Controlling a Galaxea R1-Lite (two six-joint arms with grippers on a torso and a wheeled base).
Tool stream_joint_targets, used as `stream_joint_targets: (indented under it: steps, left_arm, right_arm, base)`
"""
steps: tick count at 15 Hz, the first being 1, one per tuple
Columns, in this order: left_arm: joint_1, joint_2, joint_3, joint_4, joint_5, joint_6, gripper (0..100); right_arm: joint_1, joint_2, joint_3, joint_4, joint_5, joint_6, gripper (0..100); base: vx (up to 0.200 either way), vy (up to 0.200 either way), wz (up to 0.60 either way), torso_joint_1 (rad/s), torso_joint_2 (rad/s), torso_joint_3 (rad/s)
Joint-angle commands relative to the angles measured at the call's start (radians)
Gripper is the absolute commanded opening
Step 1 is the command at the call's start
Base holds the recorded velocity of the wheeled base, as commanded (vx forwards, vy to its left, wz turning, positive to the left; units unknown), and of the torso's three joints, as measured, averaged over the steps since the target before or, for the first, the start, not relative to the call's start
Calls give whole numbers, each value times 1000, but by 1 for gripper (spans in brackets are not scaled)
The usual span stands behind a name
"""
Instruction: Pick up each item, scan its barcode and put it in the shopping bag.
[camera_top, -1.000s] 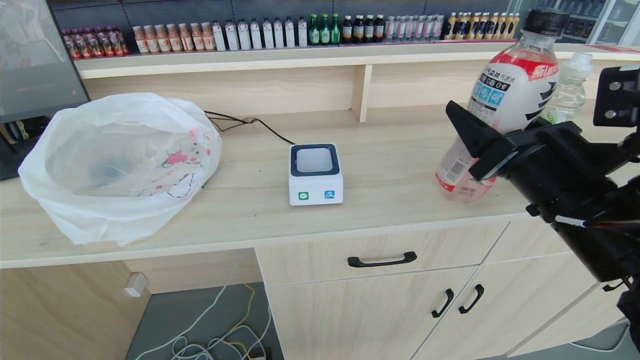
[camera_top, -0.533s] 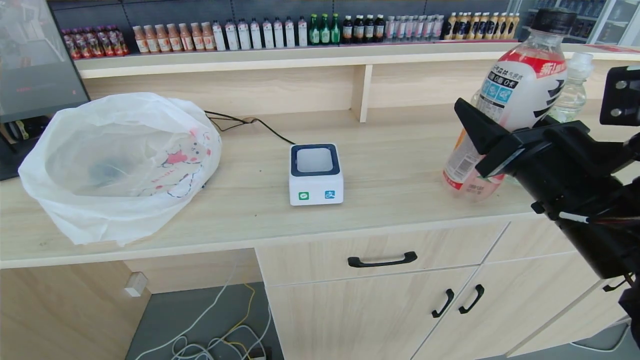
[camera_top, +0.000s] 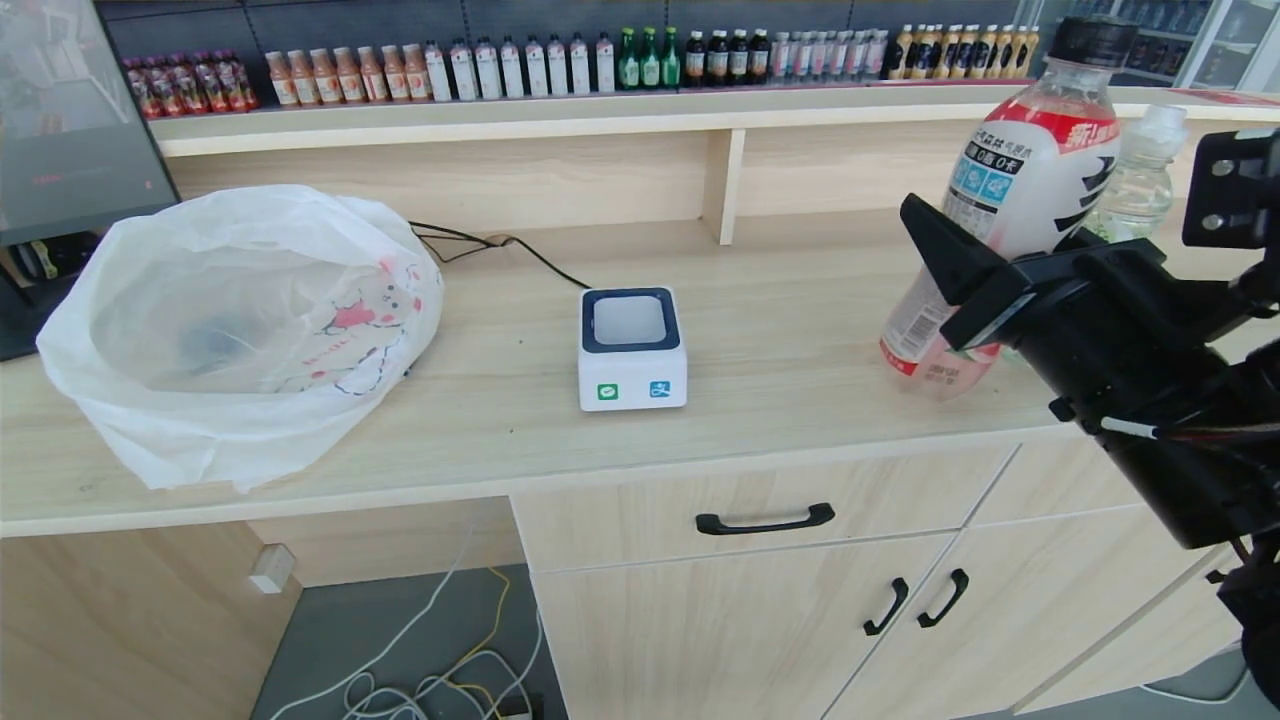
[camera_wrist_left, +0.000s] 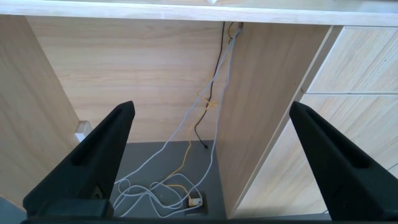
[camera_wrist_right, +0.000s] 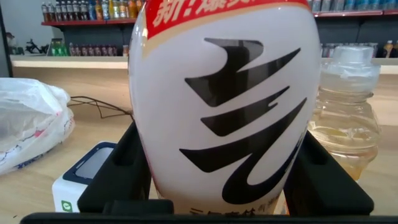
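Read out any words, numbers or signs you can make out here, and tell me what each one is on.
Little reads clearly enough to quote.
bottle: white "新!" on a red band, the characters after it cut off; blue panels and a barcode, too small.
scanner: two small signs, one green, one blue; no words.
shopping bag: cartoon print with red lettering, blurred.
shelf bottles: labels too small.
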Motion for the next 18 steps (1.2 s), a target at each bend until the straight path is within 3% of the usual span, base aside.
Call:
stream_joint_targets:
  steps: [1,14,18]
  left_arm:
    - [0,0,0,0,0,-1,100]
    - [0,0,0,0,0,-4,100]
    - [0,0,0,0,0,-2,100]
  right_arm:
    - [1,8,-14,-1,4,1,0]
    - [18,-18,-3,2,55,26,0]
    - [23,-21,-5,2,53,21,0]
  base:
    - [0,200,0,2,2,2]
    - [0,200,0,3,3,1]
    - [0,0,0,0,0,0]
